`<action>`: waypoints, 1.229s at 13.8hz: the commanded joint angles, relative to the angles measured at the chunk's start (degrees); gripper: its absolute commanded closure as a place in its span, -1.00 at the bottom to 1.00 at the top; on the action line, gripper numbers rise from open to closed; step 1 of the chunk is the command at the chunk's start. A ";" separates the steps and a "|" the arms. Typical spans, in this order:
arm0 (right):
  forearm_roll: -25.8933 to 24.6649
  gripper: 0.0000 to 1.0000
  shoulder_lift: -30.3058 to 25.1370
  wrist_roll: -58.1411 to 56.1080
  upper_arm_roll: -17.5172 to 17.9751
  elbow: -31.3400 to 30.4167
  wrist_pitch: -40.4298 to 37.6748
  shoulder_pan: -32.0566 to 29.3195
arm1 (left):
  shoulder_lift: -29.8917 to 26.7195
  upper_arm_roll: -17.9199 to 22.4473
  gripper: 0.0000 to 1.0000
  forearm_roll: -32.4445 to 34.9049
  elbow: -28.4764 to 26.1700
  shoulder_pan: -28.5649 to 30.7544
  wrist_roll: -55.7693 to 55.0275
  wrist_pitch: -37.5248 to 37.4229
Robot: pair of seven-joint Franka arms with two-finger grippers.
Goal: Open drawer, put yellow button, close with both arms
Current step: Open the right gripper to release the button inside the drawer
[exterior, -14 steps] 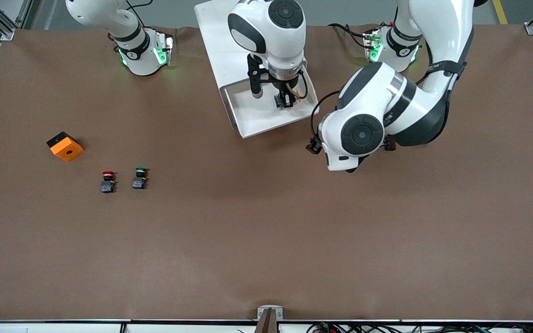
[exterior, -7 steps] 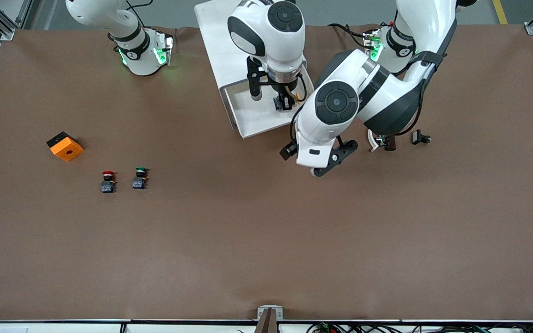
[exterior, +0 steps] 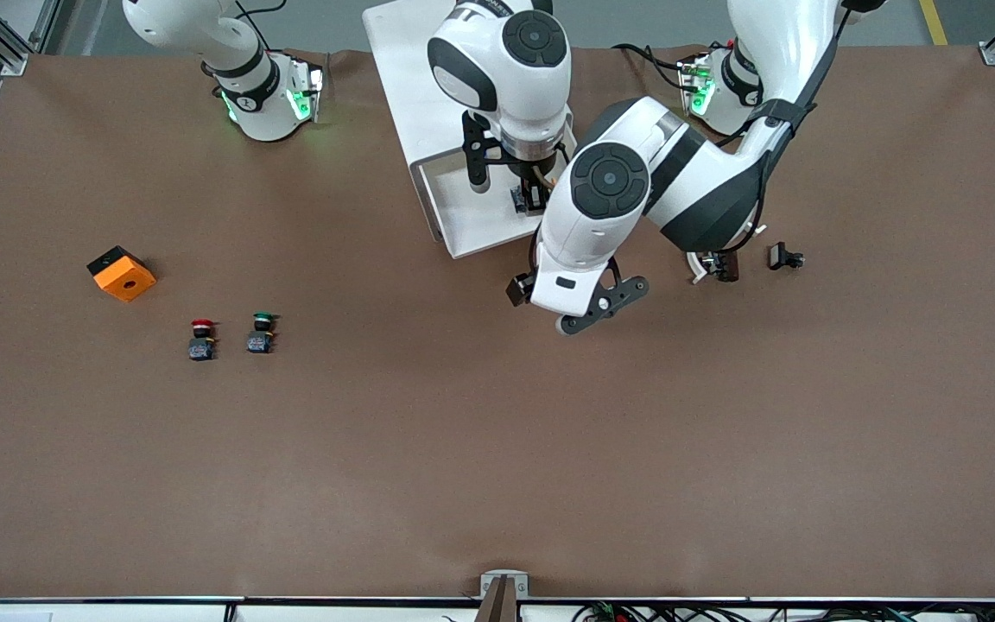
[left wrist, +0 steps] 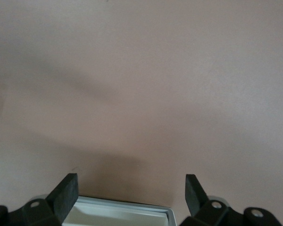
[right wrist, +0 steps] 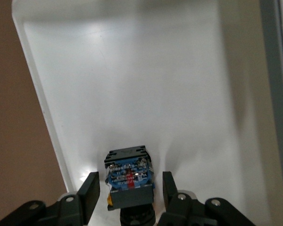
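Hanging low inside the drawer in the upper middle of the front view, the right gripper had its fingers spread to either side of the yellow button, with a thin gap showing on each flank, so nothing was pinched. The button sat in the open drawer, dark body toward the wrist camera and a sliver of yellow cap below. The left gripper was spread wide over the brown table, the drawer's front lip at the bottom edge of the left wrist view, between its fingers. The closing push would probably run from that lip up the frame toward the cabinet, and the left arm looked better placed to start it
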 commanded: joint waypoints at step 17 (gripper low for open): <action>-3.93 -1.00 -0.34 -47.23 -0.27 6.45 -6.69 -1.33 | -1.61 -0.99 -1.00 -0.02 -6.40 6.28 13.08 8.57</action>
